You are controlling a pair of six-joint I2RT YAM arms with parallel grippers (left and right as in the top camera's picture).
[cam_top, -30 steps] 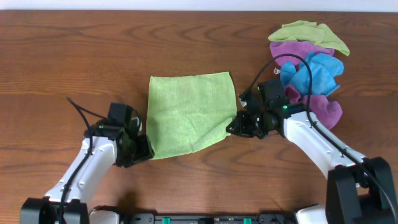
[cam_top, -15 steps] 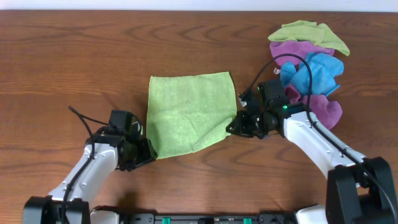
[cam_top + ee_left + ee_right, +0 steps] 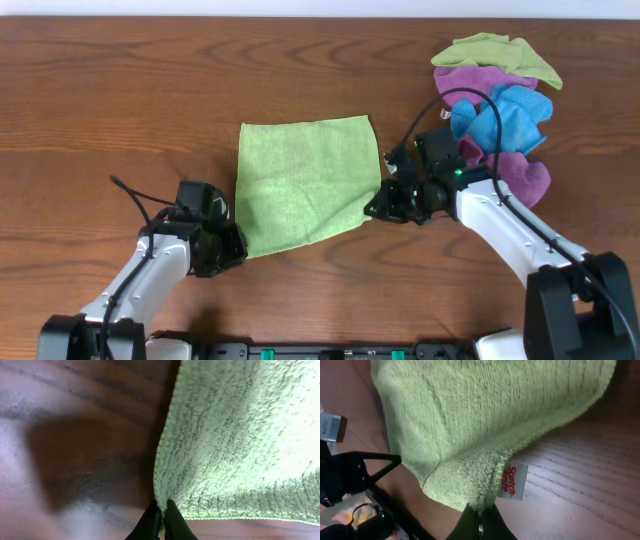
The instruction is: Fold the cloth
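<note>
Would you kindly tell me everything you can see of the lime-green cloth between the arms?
The cloth is a light lime-green, fuzzy microfibre square with a stitched hem, spread open and mostly flat on the wooden table, slightly askew. A small white printed tag hangs at its near right corner. The left fingers are shut on its near left corner and the right fingers on the tagged corner, which is slightly lifted and rumpled.

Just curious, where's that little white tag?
In the right wrist view, the white tag hangs at the corner of the green cloth, beside the right gripper pinching it.
</note>
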